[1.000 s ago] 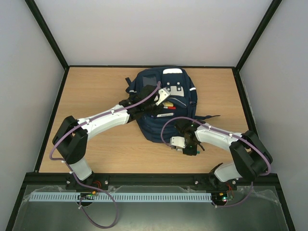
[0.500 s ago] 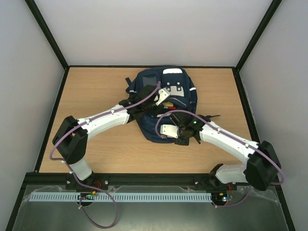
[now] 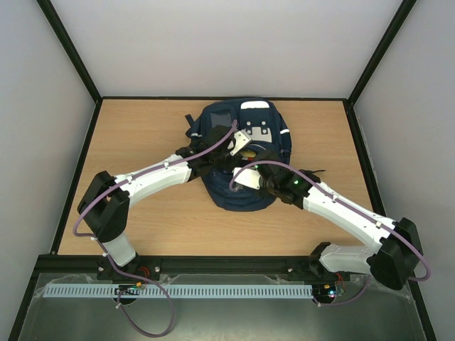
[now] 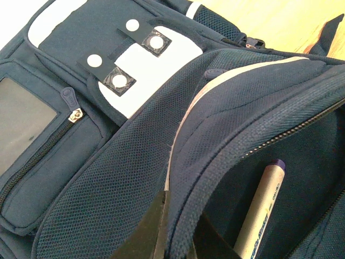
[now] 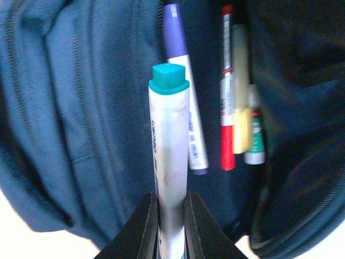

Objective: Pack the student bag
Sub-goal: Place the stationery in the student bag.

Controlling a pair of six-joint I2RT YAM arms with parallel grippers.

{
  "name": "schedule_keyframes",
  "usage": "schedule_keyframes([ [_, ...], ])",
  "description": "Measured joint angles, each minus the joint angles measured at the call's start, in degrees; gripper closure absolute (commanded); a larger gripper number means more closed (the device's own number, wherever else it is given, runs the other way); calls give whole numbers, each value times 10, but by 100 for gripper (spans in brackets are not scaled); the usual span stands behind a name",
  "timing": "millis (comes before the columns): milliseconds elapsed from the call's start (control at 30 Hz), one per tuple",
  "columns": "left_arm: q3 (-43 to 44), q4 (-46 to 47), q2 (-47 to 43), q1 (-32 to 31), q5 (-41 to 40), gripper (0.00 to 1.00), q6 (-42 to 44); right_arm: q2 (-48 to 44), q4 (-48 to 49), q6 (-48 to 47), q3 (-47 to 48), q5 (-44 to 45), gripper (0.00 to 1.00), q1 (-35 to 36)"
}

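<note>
With left gripper pinched shut on the pocket lip of the student bag lying far-middle on the table and right gripper clamping a teal-capped marker, just aim cap-first beside the purple pen, slide deep, then release.

The student bag lies mid-table, toward the far edge. The left gripper reaches in from the left onto the rim of its pocket. The right gripper, from the right, has a marker above pens lying inside the pocket.
</note>
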Motion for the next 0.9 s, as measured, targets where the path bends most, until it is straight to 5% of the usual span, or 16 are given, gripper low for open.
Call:
schedule_keyframes([
  [233, 0, 0, 0, 0, 0, 96, 0, 21, 97, -45, -9, 44, 92, 0],
  [333, 0, 0, 0, 0, 1, 96, 0, 33, 163, -66, -32, 60, 71, 0],
  [433, 0, -1, 1, 1, -3, 96, 0, 47, 219, -80, -60, 68, 65, 0],
  [900, 0, 0, 1, 1, -5, 95, 0, 37, 203, -2, -59, 49, 63, 5],
])
